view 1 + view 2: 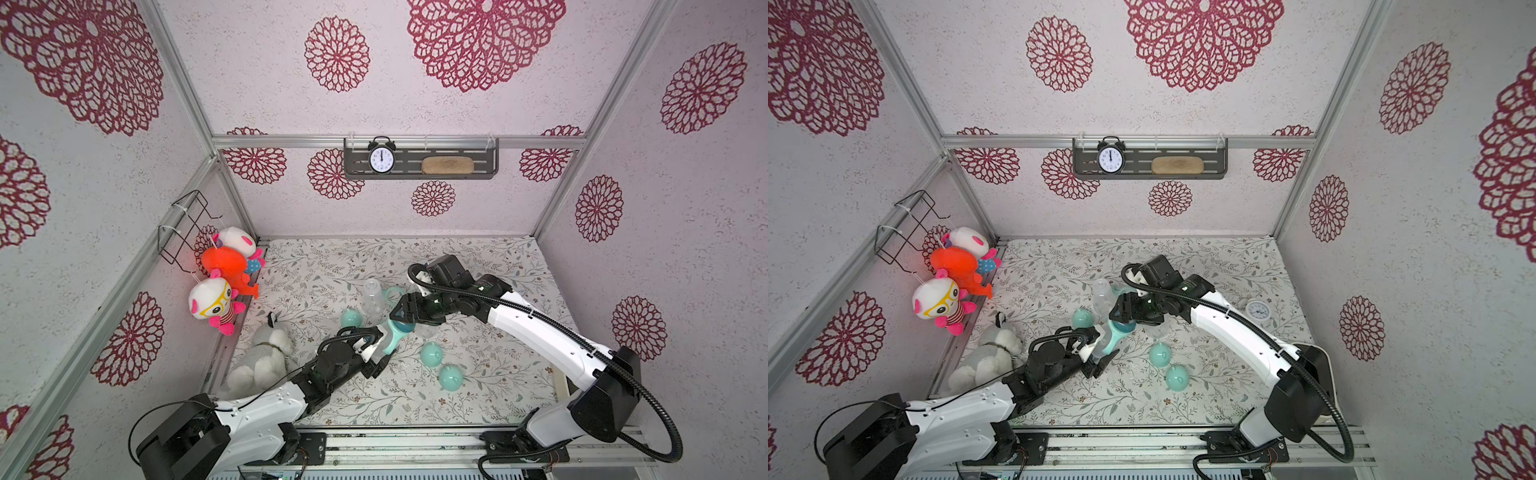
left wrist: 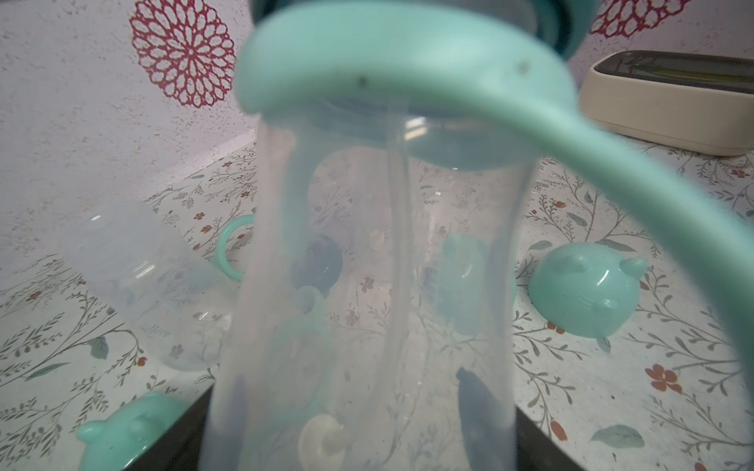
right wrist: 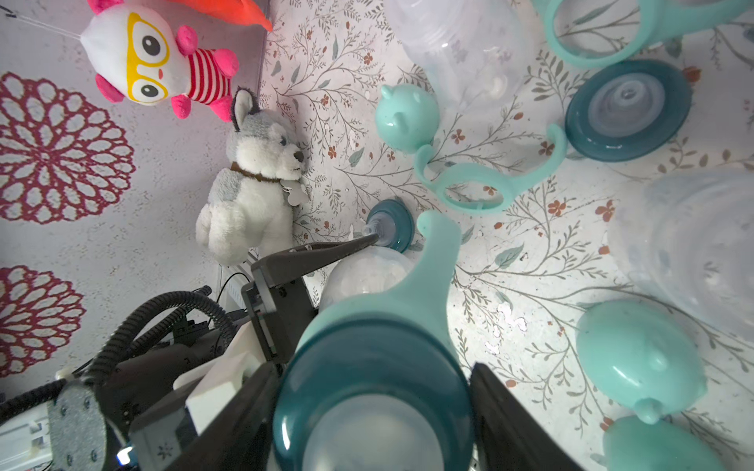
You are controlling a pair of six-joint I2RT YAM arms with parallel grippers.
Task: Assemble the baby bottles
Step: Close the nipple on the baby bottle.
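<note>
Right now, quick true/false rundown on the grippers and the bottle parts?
1. Left gripper is shut on a clear bottle. True.
2. Right gripper is empty. False: it grips the dark teal collar on that bottle.
3. Three mint dome caps lie loose on the mat. True.
4. The held bottle wears a cap. False: its nipple is bare.

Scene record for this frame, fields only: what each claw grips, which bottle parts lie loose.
left claw: shut on held bottle, at its clear body
right claw: shut on dark teal collar atop that bottle
mint caps: three, loose on the mat
bare bottles: two, on the mat
handled rings: two, loose
spare collars: two, loose
</note>
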